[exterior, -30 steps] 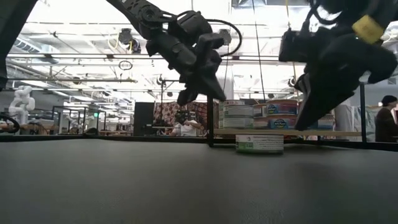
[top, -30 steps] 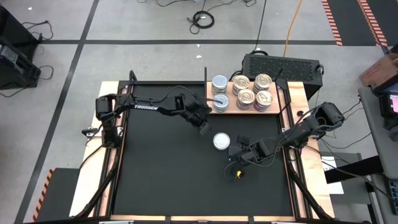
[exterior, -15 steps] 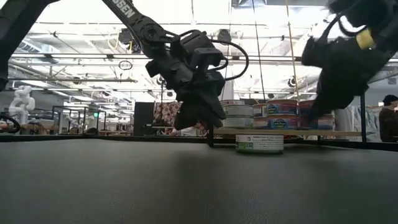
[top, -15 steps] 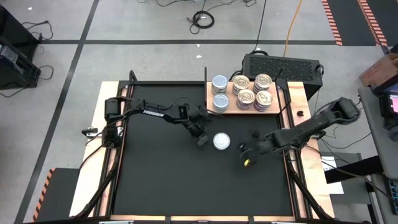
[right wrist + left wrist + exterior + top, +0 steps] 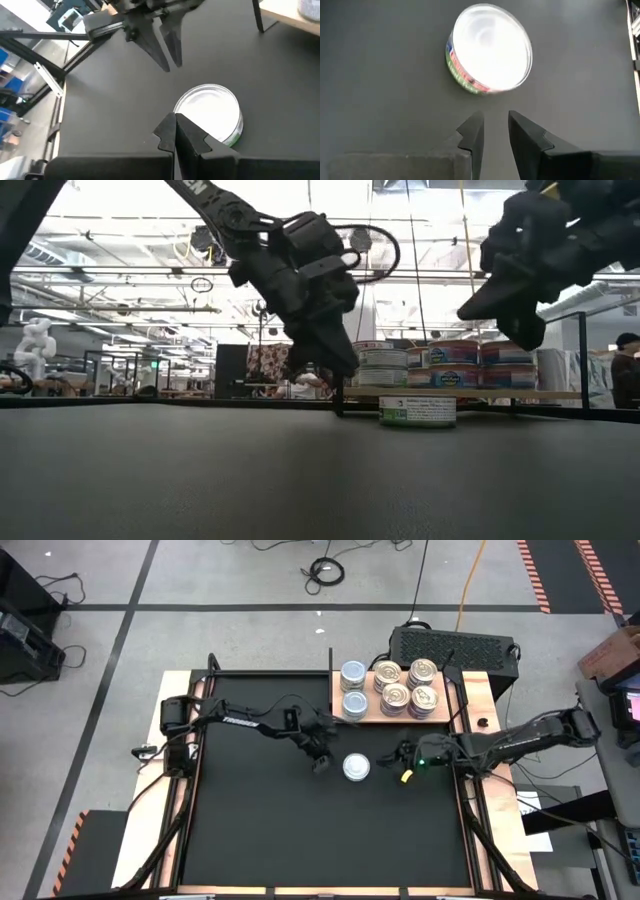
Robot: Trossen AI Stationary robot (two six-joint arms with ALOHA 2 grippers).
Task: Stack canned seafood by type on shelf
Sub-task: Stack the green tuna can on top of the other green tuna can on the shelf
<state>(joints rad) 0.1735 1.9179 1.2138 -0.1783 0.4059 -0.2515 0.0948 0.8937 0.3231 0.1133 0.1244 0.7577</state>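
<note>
One tin [image 5: 356,767] lies alone on the black mat [image 5: 260,830], top up, well apart from the shelf [image 5: 400,712] at the mat's far right corner, where the other tins stand: two silvery-topped [image 5: 353,673] at the board's left end and four gold-topped [image 5: 423,671] grouped to their right; the low view shows them stacked in layers. The loose tin has a plain silvery top and a green and red paper band round its side (left wrist view [image 5: 490,47]; right wrist view [image 5: 212,112]), so by type it would belong with the silvery pair. The left gripper [image 5: 322,762] hangs just beside it on the left, above the mat; its fingers [image 5: 472,135] are slightly parted, with a narrow gap too small to span the tin, and hold nothing. The right gripper [image 5: 402,760] hangs near the tin on its right, fingers [image 5: 175,131] pressed together and empty. Judged from its look, the tin is rigid, fairly dense for its size and not fragile; the flat metal top is smooth and offers no purchase, and the low side wall is curved and likely slick. The sound hold would be across the full diameter, pads on opposite sides of the banded wall, jaws spread wide before descent and kept level so the tin does not tip or slide.
</note>
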